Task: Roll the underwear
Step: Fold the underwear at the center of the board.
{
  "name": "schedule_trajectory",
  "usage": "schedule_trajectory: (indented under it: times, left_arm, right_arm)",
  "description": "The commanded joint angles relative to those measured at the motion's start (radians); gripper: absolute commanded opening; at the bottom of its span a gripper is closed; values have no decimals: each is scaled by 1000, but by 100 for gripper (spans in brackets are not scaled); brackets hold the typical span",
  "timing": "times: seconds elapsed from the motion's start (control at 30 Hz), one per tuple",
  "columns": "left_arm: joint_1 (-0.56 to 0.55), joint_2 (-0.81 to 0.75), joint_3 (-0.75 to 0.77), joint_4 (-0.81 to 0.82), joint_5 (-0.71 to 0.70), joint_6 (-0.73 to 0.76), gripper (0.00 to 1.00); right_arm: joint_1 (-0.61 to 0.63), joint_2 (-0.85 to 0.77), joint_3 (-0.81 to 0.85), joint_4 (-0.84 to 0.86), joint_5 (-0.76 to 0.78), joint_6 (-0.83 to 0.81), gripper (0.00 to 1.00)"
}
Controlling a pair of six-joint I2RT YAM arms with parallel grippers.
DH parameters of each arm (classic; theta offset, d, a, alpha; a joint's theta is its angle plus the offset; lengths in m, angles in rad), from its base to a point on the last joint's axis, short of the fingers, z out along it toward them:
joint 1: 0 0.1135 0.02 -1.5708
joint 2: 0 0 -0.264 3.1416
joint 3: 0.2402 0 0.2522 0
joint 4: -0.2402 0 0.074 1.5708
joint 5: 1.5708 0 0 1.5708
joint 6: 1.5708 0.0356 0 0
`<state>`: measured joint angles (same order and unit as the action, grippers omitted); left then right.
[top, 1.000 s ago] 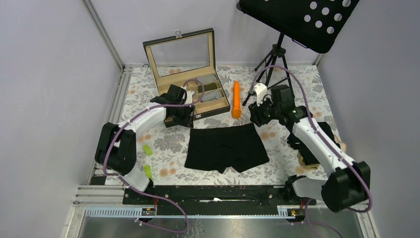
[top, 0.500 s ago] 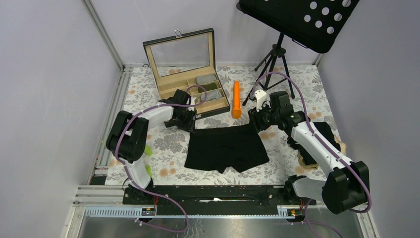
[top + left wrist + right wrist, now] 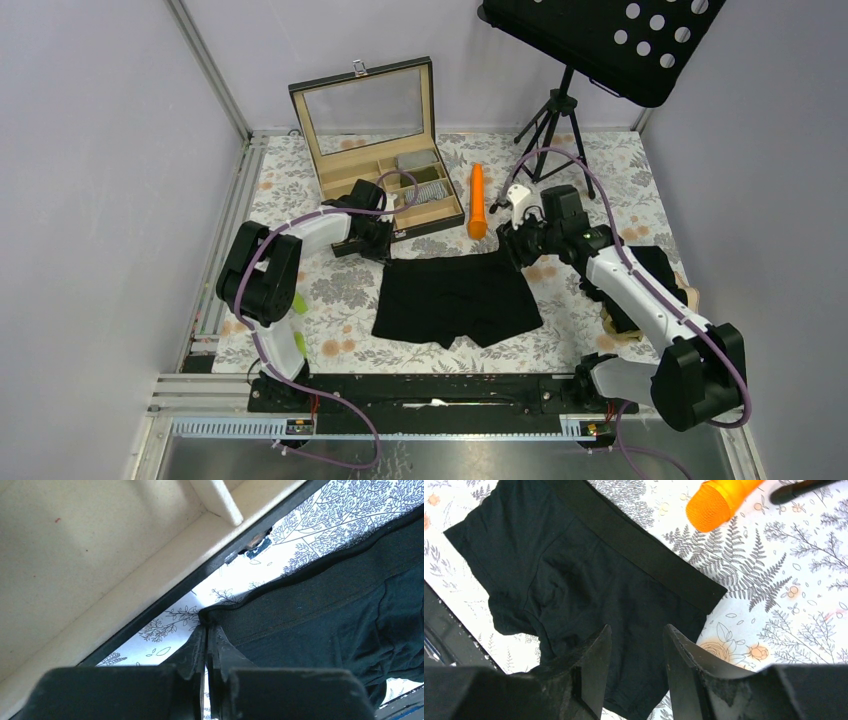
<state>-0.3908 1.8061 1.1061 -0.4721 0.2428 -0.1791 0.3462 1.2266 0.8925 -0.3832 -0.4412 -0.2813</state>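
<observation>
A black pair of underwear [image 3: 457, 297] lies flat on the flowered table, waistband toward the back. My left gripper [image 3: 386, 245] is at the waistband's left corner. In the left wrist view its fingertips [image 3: 206, 628] are shut together on that corner of the underwear [image 3: 320, 605], which bunches slightly at the tips. My right gripper [image 3: 511, 250] hovers over the waistband's right end. In the right wrist view it [image 3: 636, 637] stands open above the black underwear [image 3: 589, 575], with nothing between its fingers. More dark garments [image 3: 640, 275] lie piled under the right arm.
An open tan box [image 3: 350, 180] with a glass lid stands just behind the left gripper, its black edge [image 3: 165, 597] close to the fingers. Grey striped cloth [image 3: 428, 188] lies inside. An orange stick [image 3: 478, 200] and a tripod [image 3: 548, 120] stand behind. Green pieces [image 3: 298, 303] lie left.
My left gripper came down to the waistband's left corner and shut on it. The right gripper shifted slightly left toward the waistband's right end and stays open.
</observation>
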Motion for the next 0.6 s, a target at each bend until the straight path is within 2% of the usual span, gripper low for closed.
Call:
schedule_trajectory:
  times: [0.0,0.13,0.27,0.4,0.57]
  left_arm:
    - [1,-13,1,23,18,9,0]
    - [2,-15,-10,31,78,11,0]
    - [3,-10,-12,38,137,21,0]
    - [17,8,21,19,147,28,0]
    - [53,4,15,15,156,-1,0]
  right_arm:
    - [96,25,39,-16,-92,-110,47]
    - [257,83,86,-20,-132,-231,46]
    - [383,204,163,33,-142,-252,45]
    - [457,366,314,-20,-196,-332,35]
    - [593,479,375,-4,-212,-374,37]
